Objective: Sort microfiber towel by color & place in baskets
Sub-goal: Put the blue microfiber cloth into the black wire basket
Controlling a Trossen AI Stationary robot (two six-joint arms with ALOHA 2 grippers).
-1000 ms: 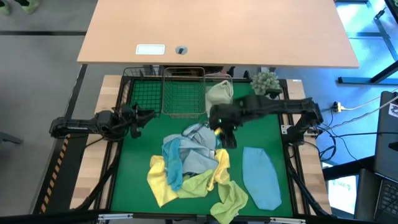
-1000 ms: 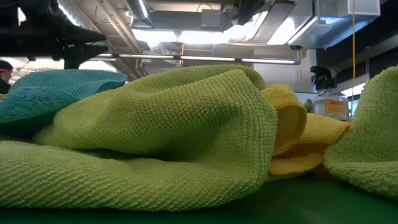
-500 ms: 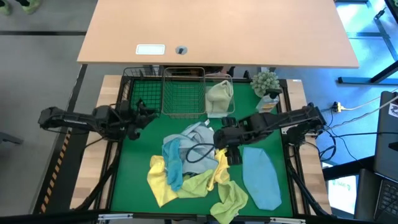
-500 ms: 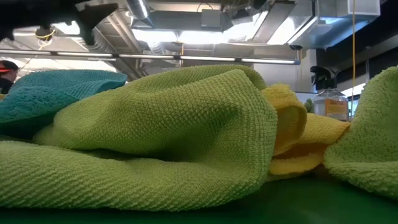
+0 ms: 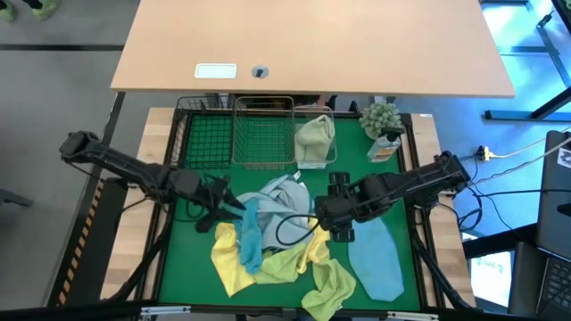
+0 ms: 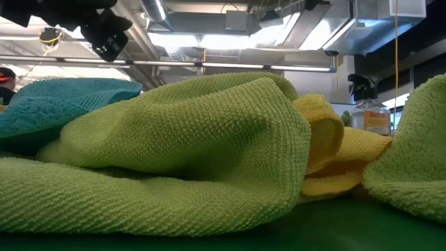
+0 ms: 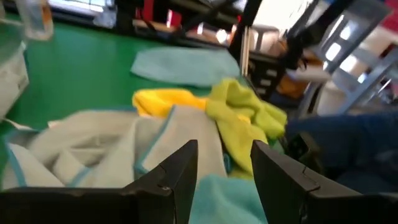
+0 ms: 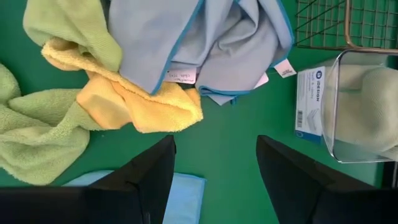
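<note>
On the green counter (image 5: pixel 375 178) a heap of towels (image 5: pixel 272 234) lies in the middle — pale blue-grey ones on top, a teal one down the left side, yellow and pale green ones spilling toward the near edge. One light blue towel (image 5: pixel 375 254) lies flat by itself just to the right of the heap. Along the far edge stand three baskets side by side: a black wire basket (image 5: pixel 203 134) on the left, a silver wire basket (image 5: pixel 264 134) in the middle, and a clear plastic basket (image 5: pixel 315 141) on the right with a pale green towel (image 5: pixel 314 135) inside it. A small potted plant (image 5: pixel 382 119) sits just right of the clear basket.

The left gripper (image 5: pixel 225 207) is at the heap's left edge, by the teal towel; its wrist view shows the fingers apart, with nothing between them and the blue-grey cloth just ahead. The right gripper (image 5: pixel 337 214) hovers between the heap and the lone blue towel — its fingers stand wide, empty, over bare green surface, with the yellow towel (image 8: pixel 140 102) and the blue-grey towel (image 8: pixel 205 43) in front of it.

In the low view, pale green and yellow towels fill the foreground, and a dark arm part (image 6: pixel 104 31) hangs above them at upper left.
</note>
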